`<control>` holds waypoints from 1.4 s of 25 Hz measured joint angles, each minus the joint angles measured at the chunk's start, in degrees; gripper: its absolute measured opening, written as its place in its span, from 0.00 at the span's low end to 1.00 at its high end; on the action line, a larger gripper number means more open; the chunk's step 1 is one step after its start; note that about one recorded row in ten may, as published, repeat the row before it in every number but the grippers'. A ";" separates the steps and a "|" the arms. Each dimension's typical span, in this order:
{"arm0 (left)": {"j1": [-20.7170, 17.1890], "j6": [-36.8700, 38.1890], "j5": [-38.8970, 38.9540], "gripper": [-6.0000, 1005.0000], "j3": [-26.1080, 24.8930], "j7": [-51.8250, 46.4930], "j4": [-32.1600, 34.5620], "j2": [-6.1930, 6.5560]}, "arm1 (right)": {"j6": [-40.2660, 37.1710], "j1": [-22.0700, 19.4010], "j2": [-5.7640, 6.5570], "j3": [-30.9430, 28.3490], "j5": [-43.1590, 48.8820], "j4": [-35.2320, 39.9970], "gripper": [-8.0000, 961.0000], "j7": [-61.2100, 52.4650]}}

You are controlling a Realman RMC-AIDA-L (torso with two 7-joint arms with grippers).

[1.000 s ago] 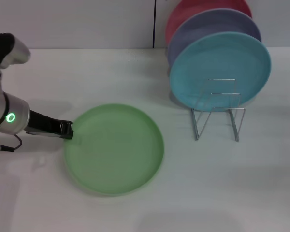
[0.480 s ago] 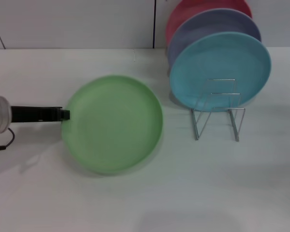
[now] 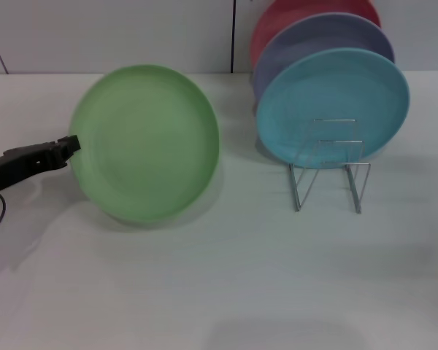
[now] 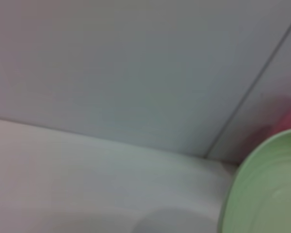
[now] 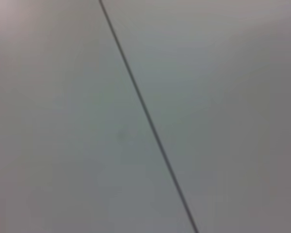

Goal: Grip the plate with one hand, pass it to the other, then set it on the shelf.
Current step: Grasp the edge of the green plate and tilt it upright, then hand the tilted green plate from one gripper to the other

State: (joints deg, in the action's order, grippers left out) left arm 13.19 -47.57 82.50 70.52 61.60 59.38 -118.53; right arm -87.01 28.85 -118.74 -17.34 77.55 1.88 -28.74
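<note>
While raised on edge, green plate (image 3: pixel 146 142) pinched at rim in left end effector (image 3: pixel 71 144).

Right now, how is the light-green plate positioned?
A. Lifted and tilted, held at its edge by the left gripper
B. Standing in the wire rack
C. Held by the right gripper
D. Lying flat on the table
A: the left gripper clamps the rim of the light-green plate, which is raised and tilted.
</note>
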 joint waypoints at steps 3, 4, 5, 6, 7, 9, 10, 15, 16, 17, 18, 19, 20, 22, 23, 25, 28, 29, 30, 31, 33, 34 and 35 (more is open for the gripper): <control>0.25 1.40 14.01 0.04 -0.35 14.27 -7.86 -0.03 | -0.06 0.38 0.00 1.43 0.00 -0.06 0.77 -0.19; 0.39 1.39 18.76 0.04 -0.41 18.70 -10.27 -0.03 | -0.07 0.50 0.00 1.82 0.00 -0.06 0.77 -0.43; 0.45 1.29 23.56 0.04 -0.44 23.67 -12.48 -0.03 | -0.08 0.60 0.00 2.18 0.00 -0.06 0.77 -0.70; 0.58 0.94 30.63 0.04 -0.44 30.84 -15.32 -0.05 | -0.09 0.89 0.00 2.81 0.00 -0.03 0.77 -1.20; 0.58 0.94 30.63 0.04 -0.44 30.84 -15.32 -0.05 | -0.09 0.89 0.00 2.81 0.00 -0.03 0.77 -1.20; 1.03 0.18 37.68 0.04 -0.46 38.14 -18.37 -0.09 | -0.08 1.20 0.01 3.20 0.00 0.01 0.77 -1.29; 1.34 -0.36 40.20 0.04 -0.47 40.71 -19.71 -0.12 | -0.06 1.35 0.02 3.50 0.00 0.05 0.77 -1.33; 4.21 -6.24 57.40 0.04 -0.48 58.13 -29.89 -0.31 | 0.13 2.10 0.07 5.18 0.00 0.25 0.77 -1.36; 5.45 -8.54 62.06 0.04 -0.48 63.43 -33.30 -0.31 | 0.11 2.35 0.10 5.90 0.00 0.27 0.77 -1.37; 5.45 -8.54 62.06 0.04 -0.48 63.43 -33.30 -0.31 | 0.11 2.35 0.10 5.90 0.00 0.27 0.77 -1.37; 6.19 -9.78 64.84 0.04 -0.48 66.43 -35.24 -0.33 | 0.02 2.47 0.13 6.37 0.00 0.28 0.77 -1.42; 6.66 -10.40 66.18 0.04 -0.48 67.89 -36.23 -0.35 | -0.07 2.59 0.15 6.79 0.00 0.28 0.77 -1.55; 6.66 -10.40 66.18 0.04 -0.48 67.89 -36.23 -0.35 | -0.16 2.66 0.14 7.30 0.00 0.29 0.77 -1.92; 8.40 -14.09 71.36 0.04 -0.42 74.12 -41.03 -0.52 | -0.65 2.75 0.10 8.53 0.00 0.32 0.77 -2.65; 8.55 -14.82 72.01 0.04 -0.33 75.13 -41.74 -0.54 | -1.06 2.75 0.06 9.08 0.00 0.33 0.77 -2.82; 8.77 -16.10 73.10 0.04 -0.19 76.89 -43.14 -0.56 | -1.85 2.69 0.00 10.00 0.00 0.26 0.77 -2.87; 8.89 -17.62 73.94 0.04 -0.07 78.58 -44.65 -0.56 | -2.41 2.52 -0.11 11.01 0.00 -0.16 0.76 -2.66; 8.90 -17.94 74.01 0.04 -0.02 78.97 -44.86 -0.56 | -2.50 2.47 -0.14 11.39 -0.01 -0.30 0.76 -2.55; 8.84 -18.28 74.06 0.04 0.02 79.60 -45.01 -0.57 | -2.62 2.40 -0.19 11.84 0.00 -0.45 0.76 -2.46; 8.65 -18.90 74.10 0.04 0.01 80.54 -45.06 -0.56 | -3.04 2.36 -0.25 13.27 -0.01 -1.09 0.76 -2.35; 8.53 -19.30 74.13 0.04 -0.01 80.73 -45.08 -0.56 | -3.29 2.34 -0.26 13.92 0.00 -1.41 0.76 -2.33; 8.44 -19.67 74.15 0.04 -0.01 80.85 -45.10 -0.56 | -3.82 2.30 -0.28 14.77 0.00 -1.95 0.76 -2.15; 8.38 -20.11 74.18 0.04 0.00 80.93 -45.11 -0.56 | -4.25 2.25 -0.32 15.46 0.00 -2.48 0.76 -1.83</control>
State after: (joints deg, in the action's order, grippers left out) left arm 21.57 -67.68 156.67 70.52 142.53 14.27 -119.09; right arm -91.26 31.10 -119.07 -1.88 77.54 -0.60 -30.57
